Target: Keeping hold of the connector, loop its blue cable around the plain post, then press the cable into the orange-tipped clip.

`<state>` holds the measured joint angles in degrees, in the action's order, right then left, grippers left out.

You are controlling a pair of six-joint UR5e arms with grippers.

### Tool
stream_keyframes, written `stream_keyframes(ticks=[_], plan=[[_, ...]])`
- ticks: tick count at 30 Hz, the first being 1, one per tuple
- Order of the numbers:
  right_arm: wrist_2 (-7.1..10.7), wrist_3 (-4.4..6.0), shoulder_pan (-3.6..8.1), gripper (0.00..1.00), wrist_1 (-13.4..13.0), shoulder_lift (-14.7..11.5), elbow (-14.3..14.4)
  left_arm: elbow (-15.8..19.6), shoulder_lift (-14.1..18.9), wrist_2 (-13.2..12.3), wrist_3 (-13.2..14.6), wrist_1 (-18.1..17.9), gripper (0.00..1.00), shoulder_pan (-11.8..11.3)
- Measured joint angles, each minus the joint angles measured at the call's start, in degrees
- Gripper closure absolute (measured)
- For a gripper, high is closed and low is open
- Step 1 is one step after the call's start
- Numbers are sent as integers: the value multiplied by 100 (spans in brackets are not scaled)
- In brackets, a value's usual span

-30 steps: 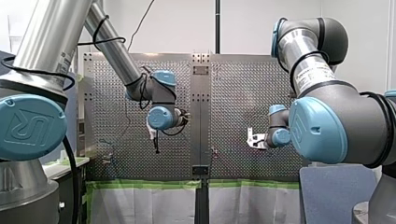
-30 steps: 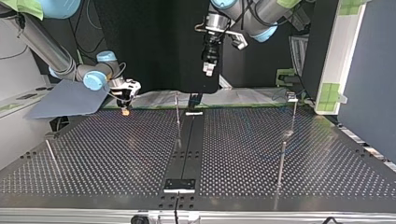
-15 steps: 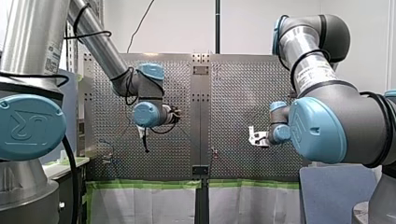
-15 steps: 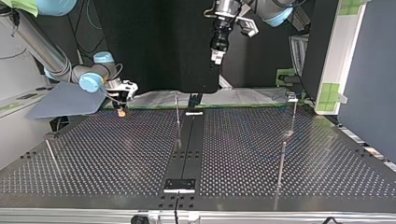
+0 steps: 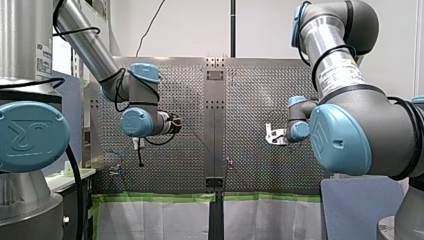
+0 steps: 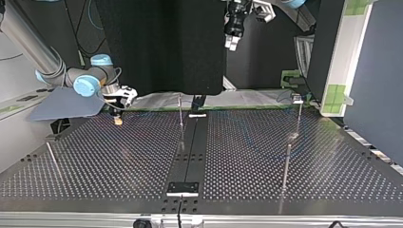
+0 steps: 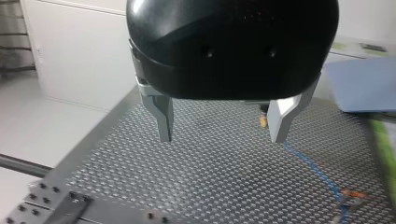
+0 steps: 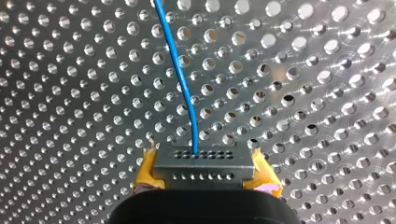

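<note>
Seemingly after looping: the connector point(image 8: 204, 163) is clamped by the right gripper point(image 8: 205, 171); the left gripper point(image 7: 222, 136) is held open, empty. Next, the cable point(image 8: 180, 74) must be pressed into the orange-tipped clip.

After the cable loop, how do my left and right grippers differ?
My left gripper is open and empty; my right gripper is shut on the connector of the blue cable. The left has metal fingers, the right yellow pads. In the top view the left hangs high over the table, the right low. Both have two fingers.
</note>
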<state>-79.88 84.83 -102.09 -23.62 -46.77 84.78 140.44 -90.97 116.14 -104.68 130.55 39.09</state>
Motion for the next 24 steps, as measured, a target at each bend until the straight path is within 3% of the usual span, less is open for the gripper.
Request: stream_keyframes(ticks=[4, 11, 24], plan=[[27, -29, -14, 100, 9, -3, 17, 219, -50, 13, 67, 52, 1, -4], [8, -268, -112, 100, 96, -51, 22, 337, 150, 72, 47, 75, 1, 10], [-2, -273, -166, 100, 146, -57, 36, 341, 242, 36, -52, 59, 1, 47]])
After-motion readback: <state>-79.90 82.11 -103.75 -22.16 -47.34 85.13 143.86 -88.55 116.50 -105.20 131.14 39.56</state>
